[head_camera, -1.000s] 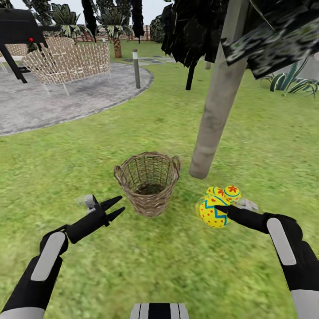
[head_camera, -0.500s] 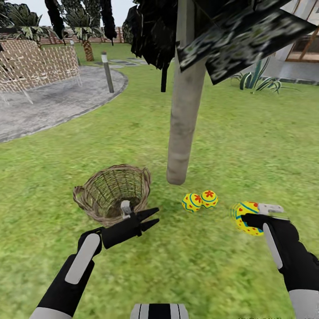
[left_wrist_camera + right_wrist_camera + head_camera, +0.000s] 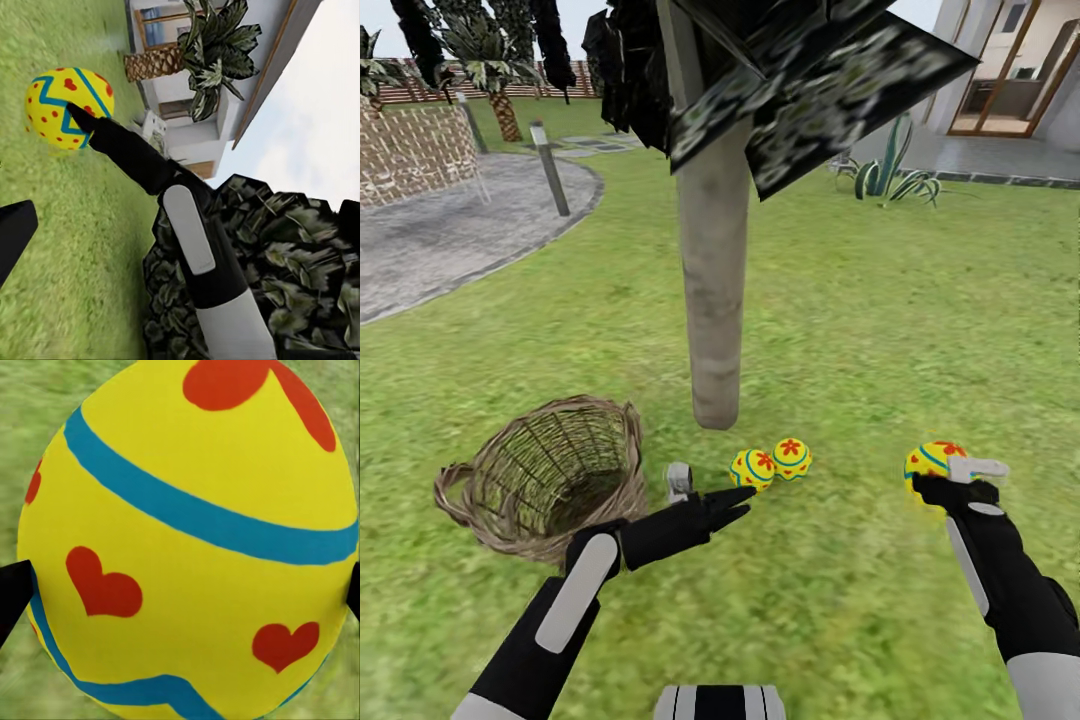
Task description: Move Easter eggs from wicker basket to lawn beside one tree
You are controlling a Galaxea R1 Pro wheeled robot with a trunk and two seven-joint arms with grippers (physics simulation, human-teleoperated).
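Two yellow Easter eggs [image 3: 752, 468] [image 3: 792, 457] lie side by side on the lawn [image 3: 860, 330], just in front of the pale tree trunk [image 3: 715, 300]. My right gripper [image 3: 935, 476] is shut on the third egg [image 3: 930, 460], held low to the right of that pair. In the right wrist view this egg [image 3: 187, 547] shows red hearts and blue bands between the two fingertips [image 3: 11, 596]. The left wrist view also catches it [image 3: 67, 107]. My left gripper [image 3: 738, 502] is open and points at the lying eggs. The wicker basket [image 3: 582, 404] leans at the left, with no egg visible inside.
A grey gravel patio [image 3: 450, 230] with a short post [image 3: 550, 170] and a lattice bench [image 3: 410, 150] lies at the far left. The white house [image 3: 1000, 80] and a spiky plant [image 3: 890, 170] stand at the far right. Dark leaves [image 3: 800, 80] hang overhead.
The whole view has swung right, so basket and tree slid left. My right gripper carried its egg away to the right of the two lying eggs. The left gripper now sits right of the basket.
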